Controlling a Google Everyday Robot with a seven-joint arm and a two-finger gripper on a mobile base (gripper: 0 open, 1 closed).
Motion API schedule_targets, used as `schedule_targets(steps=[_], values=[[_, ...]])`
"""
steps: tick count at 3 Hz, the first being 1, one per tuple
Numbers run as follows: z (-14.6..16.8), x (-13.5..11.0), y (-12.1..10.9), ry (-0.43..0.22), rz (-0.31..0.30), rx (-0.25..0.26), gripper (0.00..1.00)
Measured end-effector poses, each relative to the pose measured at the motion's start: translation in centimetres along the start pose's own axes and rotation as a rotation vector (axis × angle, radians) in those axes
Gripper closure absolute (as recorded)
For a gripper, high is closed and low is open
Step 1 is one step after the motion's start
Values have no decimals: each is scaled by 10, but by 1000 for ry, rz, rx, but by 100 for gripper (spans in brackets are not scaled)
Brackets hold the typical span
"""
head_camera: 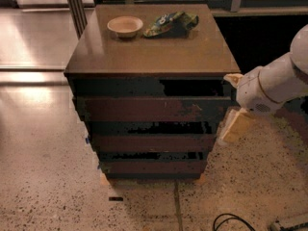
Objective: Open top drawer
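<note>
Camera view, from the left: a bowl (124, 26) and snack bag (171, 23) sit up-left of the claw (232, 128), and the top drawer (149, 109) is just left of it. The claw is released. I'd catch the panel's right edge, then pull straight out.

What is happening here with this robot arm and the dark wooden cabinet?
A robot arm reaches in from the right, with its gripper at the right end of the top drawer of the cabinet. It seems to be working on opening that drawer, but none of the drawer's inside shows, so it looks shut or barely moved. A small bowl and a snack bag lie on the cabinet top, away from the arm.
</note>
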State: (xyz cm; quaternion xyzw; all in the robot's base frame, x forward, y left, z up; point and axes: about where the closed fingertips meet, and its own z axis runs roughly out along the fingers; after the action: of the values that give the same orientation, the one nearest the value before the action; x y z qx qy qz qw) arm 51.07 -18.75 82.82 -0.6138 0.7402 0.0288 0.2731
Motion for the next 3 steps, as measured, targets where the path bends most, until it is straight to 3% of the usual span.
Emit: schedule_targets(steps=[2,3], values=[[67,-16,-13,-110,-62,-63,0],[80,-13,-8,-116,-59,-75,0]])
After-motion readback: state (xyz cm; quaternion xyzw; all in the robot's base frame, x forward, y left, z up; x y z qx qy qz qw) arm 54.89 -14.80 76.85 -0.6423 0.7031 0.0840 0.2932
